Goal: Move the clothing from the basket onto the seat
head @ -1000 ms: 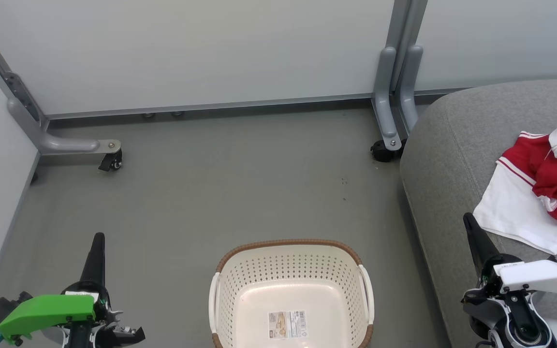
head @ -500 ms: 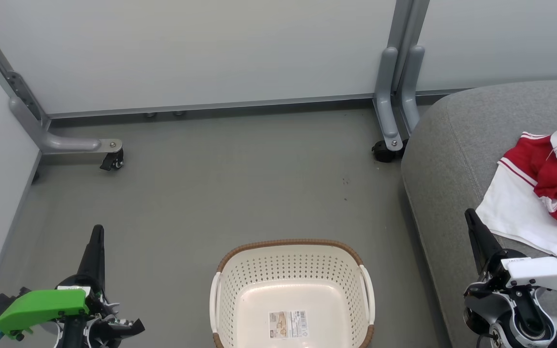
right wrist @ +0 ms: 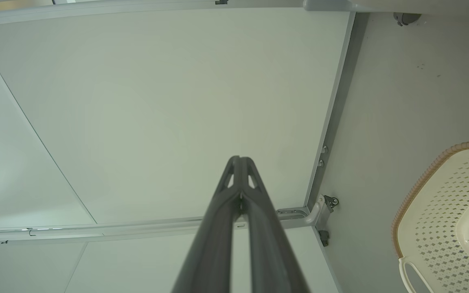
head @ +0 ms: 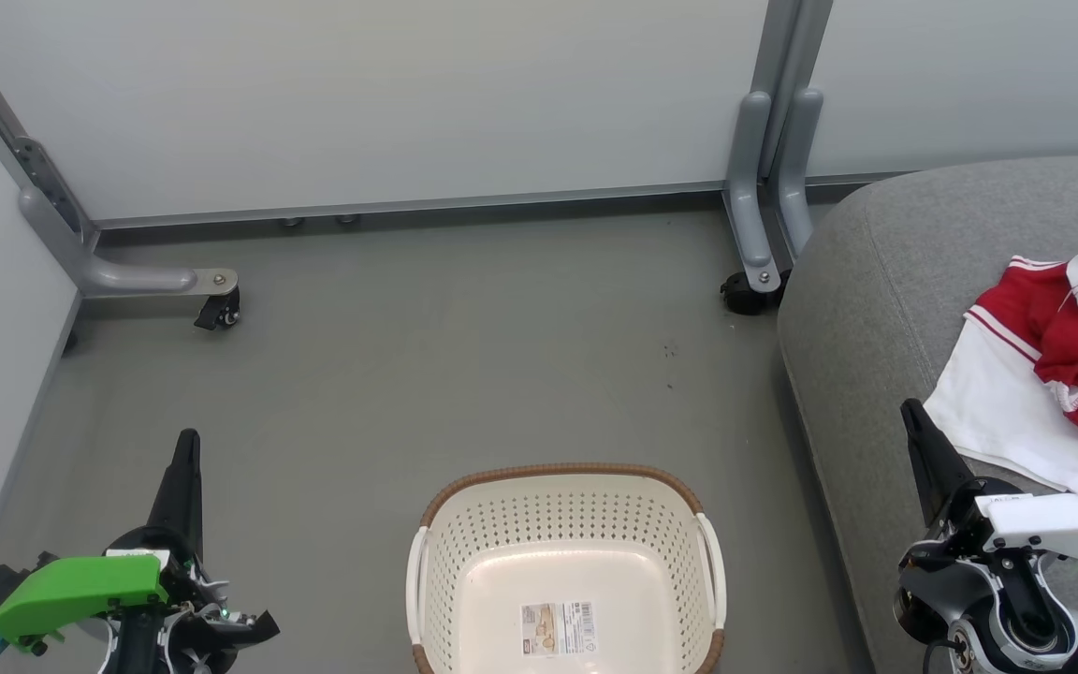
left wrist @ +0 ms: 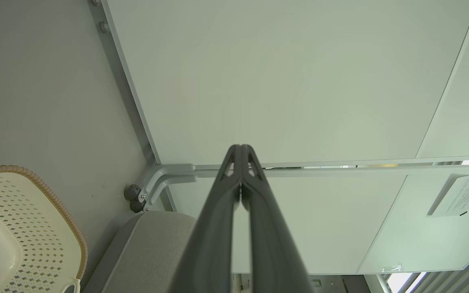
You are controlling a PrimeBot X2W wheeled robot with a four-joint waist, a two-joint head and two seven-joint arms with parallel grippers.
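The red and white clothing (head: 1054, 360) lies crumpled on the grey seat (head: 866, 309) at the right of the head view. The cream basket (head: 565, 571) with its brown rim stands on the floor at bottom centre, holding no garment, only its sticker showing. My left gripper (head: 187, 442) is shut at the lower left, over bare floor left of the basket. My right gripper (head: 910, 410) is shut at the lower right, above the seat's front edge and just left of the white fabric. In both wrist views the fingertips (left wrist: 240, 148) (right wrist: 237, 159) are pressed together on nothing.
Grey partition panels stand behind, on metal legs with castors (head: 216, 314) (head: 743, 292) resting on the floor. A side wall runs along the left. Open grey floor (head: 464, 356) lies between the partition and the basket. The basket rim (right wrist: 426, 175) shows in the right wrist view.
Both grippers have drawn slightly: the left has risen a little up the view, the right has risen very slightly. The view shifted slightly. Clothing and basket are unmoved.
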